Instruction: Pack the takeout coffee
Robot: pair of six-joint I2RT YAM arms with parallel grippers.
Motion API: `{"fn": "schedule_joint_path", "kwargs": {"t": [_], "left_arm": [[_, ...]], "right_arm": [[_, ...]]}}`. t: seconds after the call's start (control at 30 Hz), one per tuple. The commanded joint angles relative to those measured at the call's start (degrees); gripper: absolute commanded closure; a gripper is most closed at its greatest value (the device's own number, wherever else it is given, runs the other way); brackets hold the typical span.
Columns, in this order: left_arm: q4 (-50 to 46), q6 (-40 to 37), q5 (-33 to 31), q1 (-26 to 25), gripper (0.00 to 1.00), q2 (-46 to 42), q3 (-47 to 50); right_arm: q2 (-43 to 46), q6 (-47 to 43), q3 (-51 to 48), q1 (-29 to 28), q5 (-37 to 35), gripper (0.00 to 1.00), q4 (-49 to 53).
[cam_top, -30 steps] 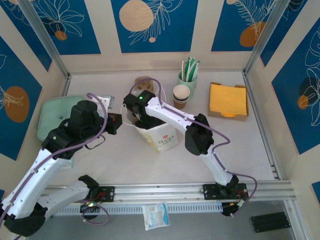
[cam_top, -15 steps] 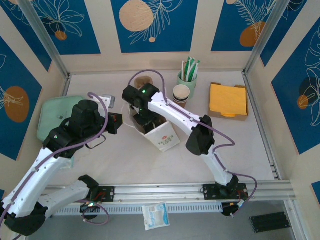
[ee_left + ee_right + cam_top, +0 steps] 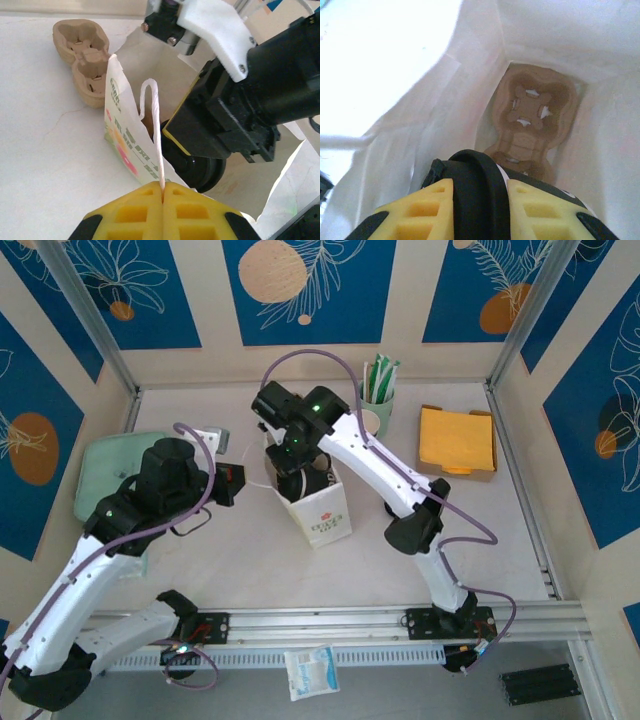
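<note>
Placement in bag (image 3: 325,518): coffee cup (image 3: 470,175) pinched in right claw (image 3: 479,200).
To be kept upright, centred over tray (image 3: 532,112) socket; handle (image 3: 152,110) pinched by left claw (image 3: 163,192).

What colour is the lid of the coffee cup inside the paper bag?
Black. The lid shows best in the right wrist view.

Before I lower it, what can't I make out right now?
- Right wrist: the coffee and right claw cover the carrier's near socket.
- Top view: the right arm hides part of the coffee inside the bag.
- Left wrist: the bag wall hides the coffee's lower part.
</note>
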State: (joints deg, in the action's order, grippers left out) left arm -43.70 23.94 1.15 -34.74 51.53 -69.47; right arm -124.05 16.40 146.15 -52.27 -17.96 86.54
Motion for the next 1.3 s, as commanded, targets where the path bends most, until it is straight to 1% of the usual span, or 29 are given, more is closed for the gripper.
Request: {"fn": "schedule_joint_path", "kwargs": {"t": [0.0,0.17,0.53,0.8,0.97,1.27], "left_arm": [[0.99,-0.65,-1.14,0.10,1.00,0.25,-2.20],[0.56,-1.51,-1.76,0.09,1.00,0.87,-3.63],[0.46,-2.14,-3.05,0.09,1.00,1.97,-4.25],[0.15,-3.01,-4.90,0.07,1.00,2.45,-4.46],[0.04,-3.47,-7.23,0.04,1.00,2.59,-4.10],[-2.25,-4.24,-15.02,0.03,1.00,2.29,-4.66]], "right_arm": [[4.48,1.83,1.69,0.77,2.77,0.75,-0.40],[7.32,2.71,1.69,1.50,4.57,0.76,-1.87],[11.12,4.48,0.79,3.43,4.66,0.75,-4.70],[16.19,7.47,-2.90,6.52,10.86,0.75,-12.04],[18.70,9.85,-3.76,8.88,15.92,0.75,-16.43],[24.19,14.31,-4.84,14.90,22.97,0.75,-23.48]]}}
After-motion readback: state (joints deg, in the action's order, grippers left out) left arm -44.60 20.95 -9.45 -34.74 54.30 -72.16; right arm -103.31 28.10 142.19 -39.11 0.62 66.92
